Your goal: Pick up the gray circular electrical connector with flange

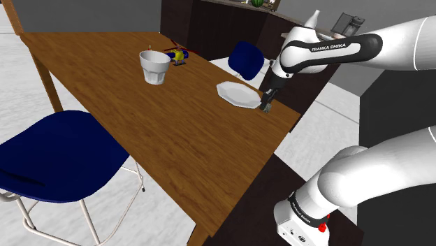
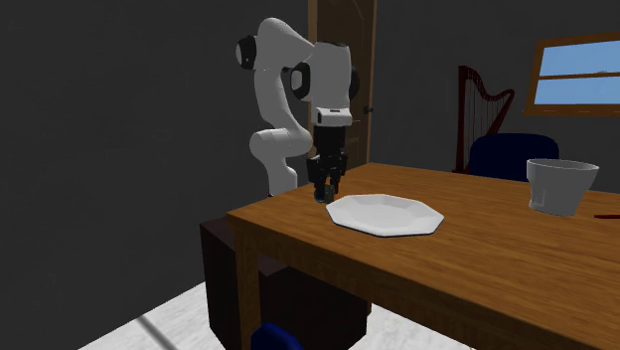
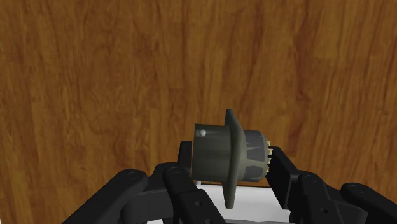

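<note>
Connector (image 3: 219, 156) clasped in pincer (image 3: 230, 158), near table (image 1: 175, 133) edge

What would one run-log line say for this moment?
phase: grasp | fingers: shut on gray connector | where: beside white plate, over table

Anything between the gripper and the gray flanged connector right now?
Nothing visible. The connector sits between the gripper fingers, clasped at both ends, above the bare wooden table. The white plate lies beside the gripper, not in the way.

Home dining rm: wood table (image 1: 175, 133) w/ blue chair (image 1: 56, 157), plate (image 1: 237, 94), cup (image 1: 155, 66); harp (image 2: 482, 109), window (image 2: 581, 75), door (image 2: 366, 60).
</note>
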Controlling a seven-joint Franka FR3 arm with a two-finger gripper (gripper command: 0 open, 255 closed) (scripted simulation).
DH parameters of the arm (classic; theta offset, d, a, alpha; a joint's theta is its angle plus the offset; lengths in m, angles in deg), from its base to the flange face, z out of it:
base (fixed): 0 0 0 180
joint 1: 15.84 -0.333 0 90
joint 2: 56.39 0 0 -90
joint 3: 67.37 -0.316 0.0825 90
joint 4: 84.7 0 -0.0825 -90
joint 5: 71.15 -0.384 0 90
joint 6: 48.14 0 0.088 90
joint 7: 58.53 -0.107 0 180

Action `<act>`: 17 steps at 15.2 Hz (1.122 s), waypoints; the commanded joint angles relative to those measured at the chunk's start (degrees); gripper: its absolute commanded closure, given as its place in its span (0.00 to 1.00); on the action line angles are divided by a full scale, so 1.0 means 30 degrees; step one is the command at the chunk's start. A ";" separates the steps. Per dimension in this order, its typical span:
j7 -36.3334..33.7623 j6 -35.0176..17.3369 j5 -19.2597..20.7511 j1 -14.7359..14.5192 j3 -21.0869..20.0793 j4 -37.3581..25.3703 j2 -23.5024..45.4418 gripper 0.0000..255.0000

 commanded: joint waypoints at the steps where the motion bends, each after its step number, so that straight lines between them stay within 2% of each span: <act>1: -0.0002 0.0001 -0.0004 -0.0005 -0.0005 0.0008 0.0008 1.00; 3: 0.0026 -0.0067 0.0000 0.0002 0.0022 0.0028 0.0053 1.00; 17: 0.0027 0.3786 -0.0136 -0.0049 -0.0394 -0.2723 -0.1058 1.00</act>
